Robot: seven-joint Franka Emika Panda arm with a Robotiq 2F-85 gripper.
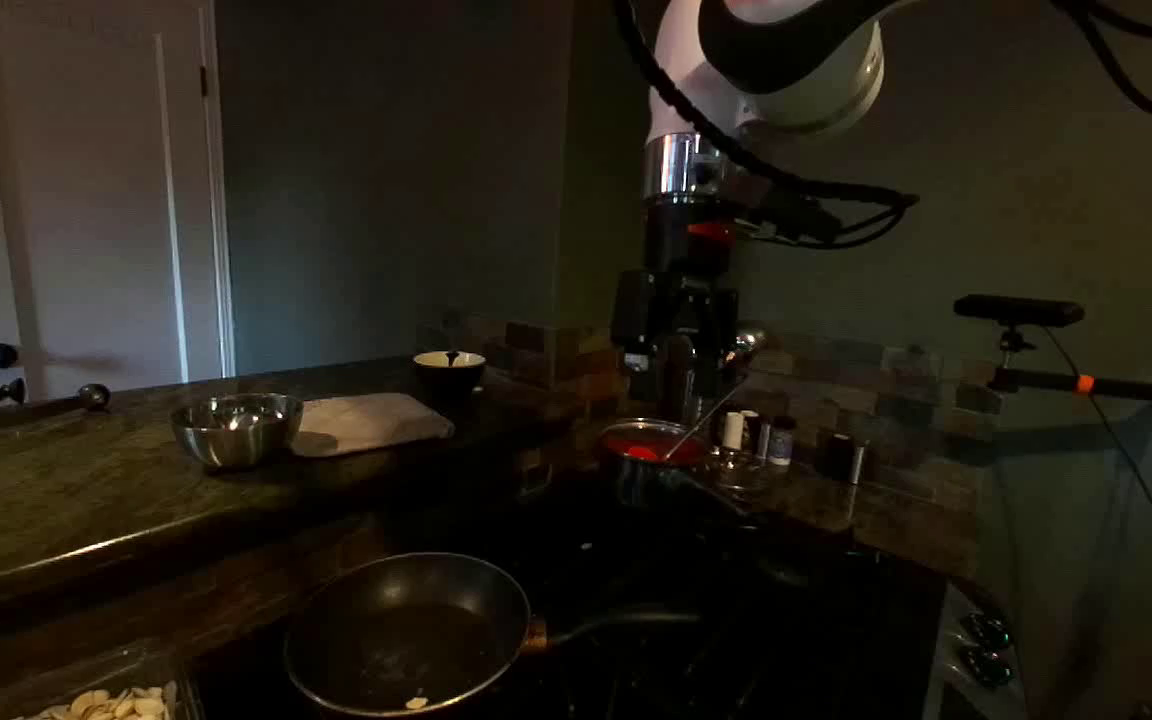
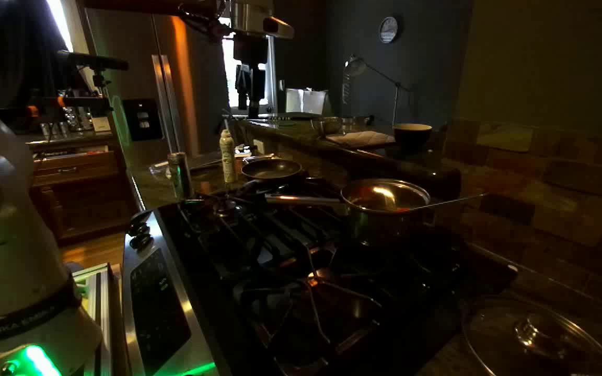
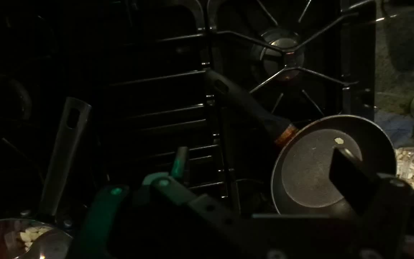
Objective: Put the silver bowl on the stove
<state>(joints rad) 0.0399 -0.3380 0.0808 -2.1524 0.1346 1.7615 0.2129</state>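
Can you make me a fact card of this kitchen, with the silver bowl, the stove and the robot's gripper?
Silver bowl: on the countertop, beside a pale pad; not on the stove yet
On the stove: a frying pan and a saucepan
In the frying pan: a small pale bit
Gripper: open, holding nothing

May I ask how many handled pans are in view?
2: a round dark frying pan and a shiny metal saucepan, both on the glossy black stove, the frying pan nearer the pale cylindrical spray can. Darkness may hide others.
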